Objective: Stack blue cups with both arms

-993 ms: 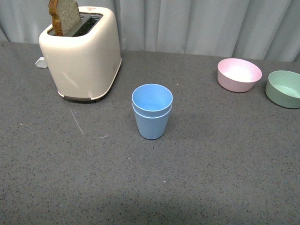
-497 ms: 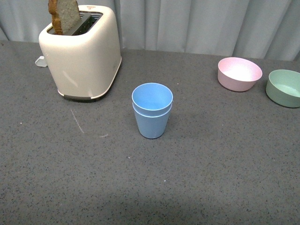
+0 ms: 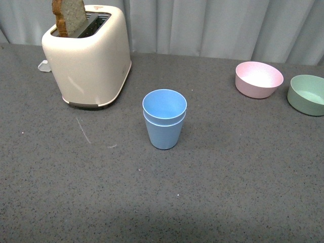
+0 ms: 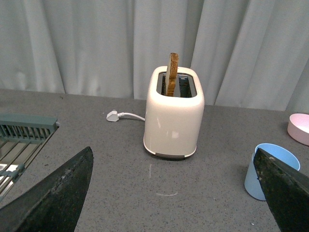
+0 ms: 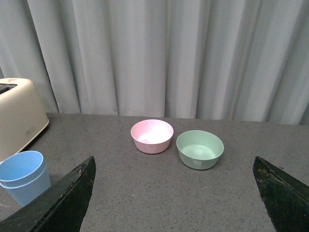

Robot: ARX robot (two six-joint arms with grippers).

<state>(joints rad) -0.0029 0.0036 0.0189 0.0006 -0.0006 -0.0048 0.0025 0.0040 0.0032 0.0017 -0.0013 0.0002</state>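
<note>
Nothing on the tabletop has moved since the earlier front frames: you can log the scene as static, and both arms are out of the front view throughout.

Largest first. You have the dark grey speckled tabletop, then the cream two-slot toaster near the far left corner, with a brown slice of bread standing in one slot. Near the far right corner sit the pink round plastic bowl and, just beside it toward the right edge, the green round plastic bowl.

The light-blue matte tapered plastic cups stand upright near the table's centre, one nested in the other, with two rims showing one just above the other. Nothing touches them.

In the wrist views, the left gripper has its two black fingers spread wide and holds nothing; the right gripper is likewise spread wide and empty, the stacked cups lying off to one side of it.

Judgement: with no change and the cups already nested, the stacking looks complete, and you have nothing left to grasp.
</note>
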